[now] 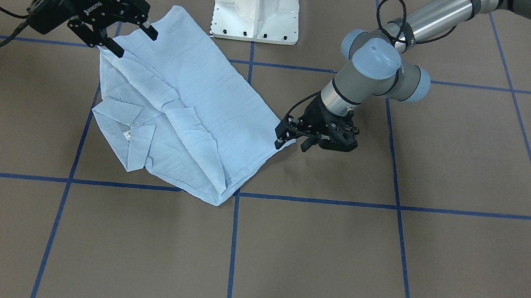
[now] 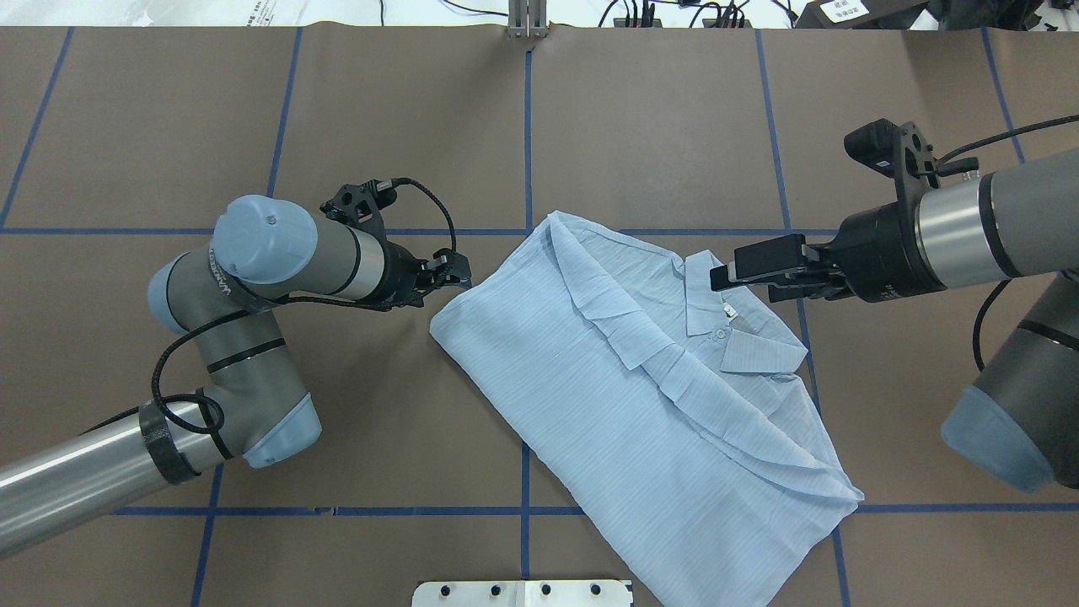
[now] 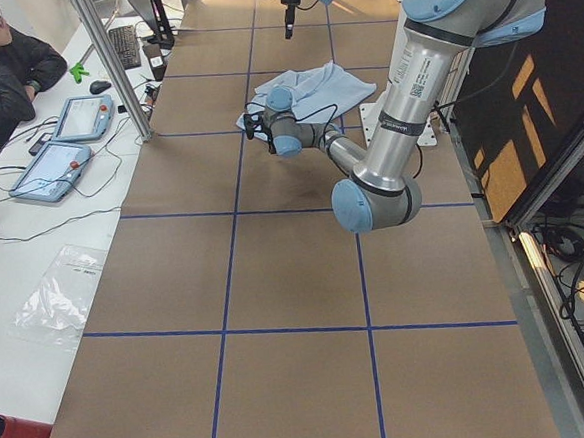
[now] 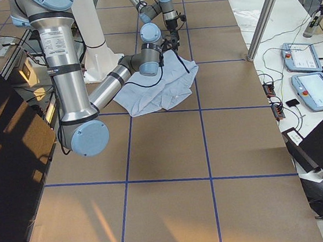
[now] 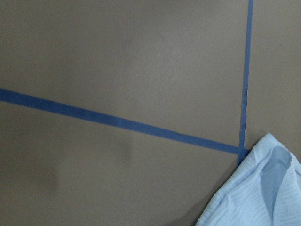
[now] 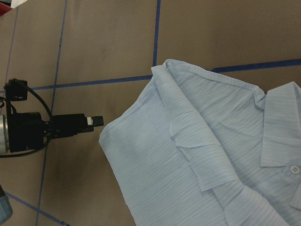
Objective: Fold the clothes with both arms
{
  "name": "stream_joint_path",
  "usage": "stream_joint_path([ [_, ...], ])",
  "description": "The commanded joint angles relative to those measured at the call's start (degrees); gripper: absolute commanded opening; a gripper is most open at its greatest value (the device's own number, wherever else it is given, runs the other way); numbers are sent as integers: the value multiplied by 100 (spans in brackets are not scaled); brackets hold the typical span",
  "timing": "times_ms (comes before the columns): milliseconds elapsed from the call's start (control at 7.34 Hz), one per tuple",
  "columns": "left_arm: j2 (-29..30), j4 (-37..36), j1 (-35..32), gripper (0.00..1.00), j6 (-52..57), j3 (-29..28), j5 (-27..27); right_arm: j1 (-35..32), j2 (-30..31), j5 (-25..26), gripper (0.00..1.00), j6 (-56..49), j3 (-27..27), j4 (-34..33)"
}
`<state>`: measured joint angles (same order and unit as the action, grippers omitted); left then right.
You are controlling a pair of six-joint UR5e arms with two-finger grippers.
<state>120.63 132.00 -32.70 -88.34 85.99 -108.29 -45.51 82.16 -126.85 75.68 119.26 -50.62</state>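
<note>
The light-blue striped shirt (image 1: 190, 105) (image 2: 641, 396) lies partly folded on the brown table, collar and white tag up, with one side turned over the front. My left gripper (image 1: 291, 143) (image 2: 455, 270) hovers open at the shirt's hem corner with nothing between its fingers. The right wrist view shows that gripper (image 6: 95, 121) a little clear of the shirt's edge (image 6: 188, 155). Only the neighbouring corner of the shirt (image 5: 254, 193) appears in the left wrist view. My right gripper (image 1: 135, 41) (image 2: 742, 282) stands open over the shoulder end beside the collar, holding nothing.
The white pedestal base (image 1: 257, 5) (image 2: 523, 593) stands just behind the shirt. Blue tape lines (image 1: 233, 245) grid the table. Beyond the far edge a person (image 3: 1, 69) sits at a side table with control tablets (image 3: 66, 145) and a metal pole (image 3: 111, 61).
</note>
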Motion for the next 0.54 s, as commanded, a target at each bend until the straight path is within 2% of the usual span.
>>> stream_joint_path([
  [0, 4, -16, 159, 76, -8, -12, 71, -28, -7, 11, 100, 0, 1, 0],
  [409, -31, -16, 229, 75, 1, -21, 80, -37, -7, 3, 100, 0, 19, 0],
])
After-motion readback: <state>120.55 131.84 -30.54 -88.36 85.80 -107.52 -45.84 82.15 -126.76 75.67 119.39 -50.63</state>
